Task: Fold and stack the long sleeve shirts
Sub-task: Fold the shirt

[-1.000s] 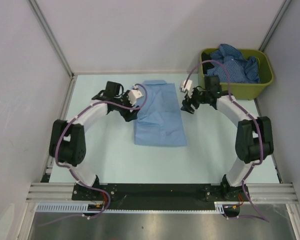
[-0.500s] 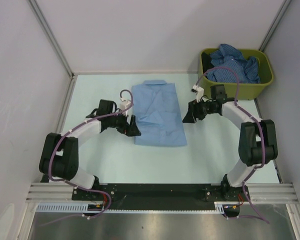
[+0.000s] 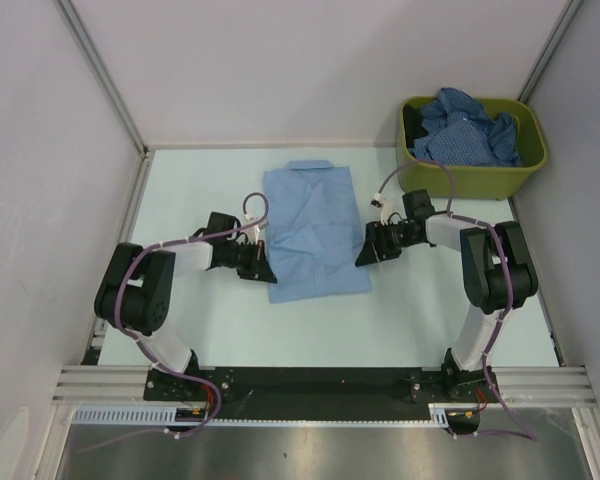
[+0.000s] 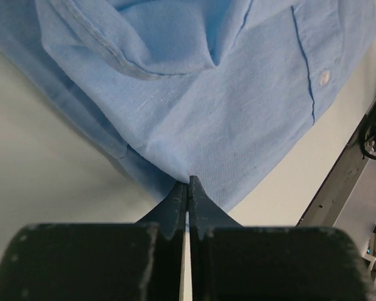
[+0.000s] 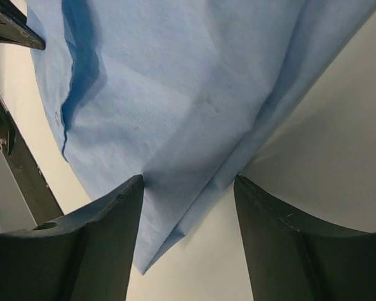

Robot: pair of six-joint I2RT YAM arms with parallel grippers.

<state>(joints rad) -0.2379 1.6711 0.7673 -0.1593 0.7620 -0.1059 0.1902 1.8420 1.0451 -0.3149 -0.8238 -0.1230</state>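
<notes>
A plain light blue long sleeve shirt (image 3: 315,225) lies folded, collar at the far end, in the middle of the table. My left gripper (image 3: 266,264) is low at its near left edge. In the left wrist view the left gripper (image 4: 188,182) is shut, pinching the edge of the shirt (image 4: 225,94). My right gripper (image 3: 364,252) is at the near right edge. Seen from the right wrist, the right gripper (image 5: 189,182) is open, its fingers on either side of the folded edge of the shirt (image 5: 175,81). Darker blue patterned shirts (image 3: 470,125) are heaped in the bin.
The olive-green bin (image 3: 490,180) stands at the back right corner, just behind my right arm. Grey walls close in the pale table (image 3: 420,310) on the left, back and right. The arms' black base rail runs along the near edge.
Both arms have come down and nearer along the shirt's sides. The left gripper went from open to shut on the shirt's left edge. The right gripper's fingers have narrowed a little.
</notes>
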